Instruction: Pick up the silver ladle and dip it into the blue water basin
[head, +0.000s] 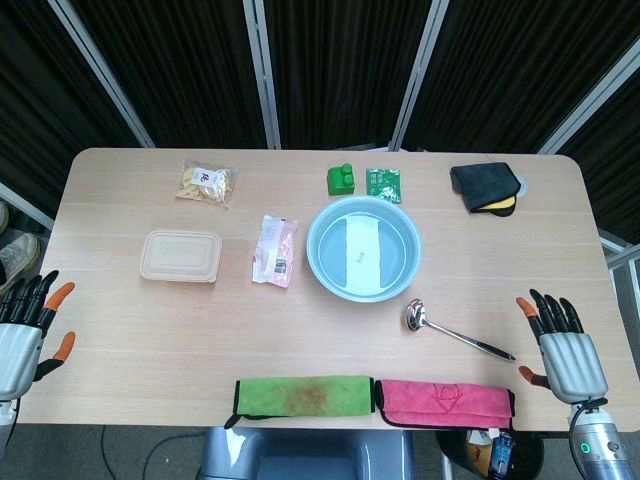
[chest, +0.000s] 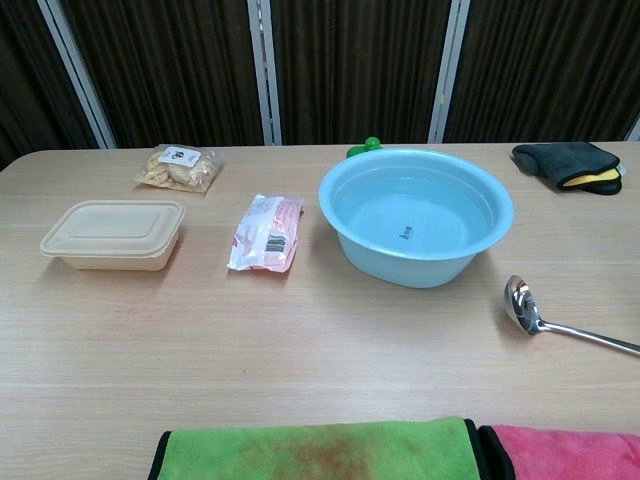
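Silver ladle (head: 455, 332) lies flat on the wooden table (head: 130, 300), untouched, just near-right of the blue water basin (head: 363, 249), bowl end toward the basin and handle running away to the right. The basin, the biggest thing on the table, sits about mid-table and holds clear water. Toward the robot from the basin, along the table's near edge, a green towel (head: 303, 394) and a pink towel (head: 444, 400) lie end to end. Left of the basin rest a pink snack packet (head: 274, 250) and, further left, a beige lidded container (head: 181, 256); a clear bag of snacks (head: 206, 184) lies beyond that. Behind the basin stand a green block (head: 341, 179) and a small green packet (head: 383, 185), with a dark cloth over something yellow (head: 485, 186) off to the far right. The left hand (head: 24, 330) and right hand (head: 562, 343) hover at the table's near corners, fingers spread, holding nothing.
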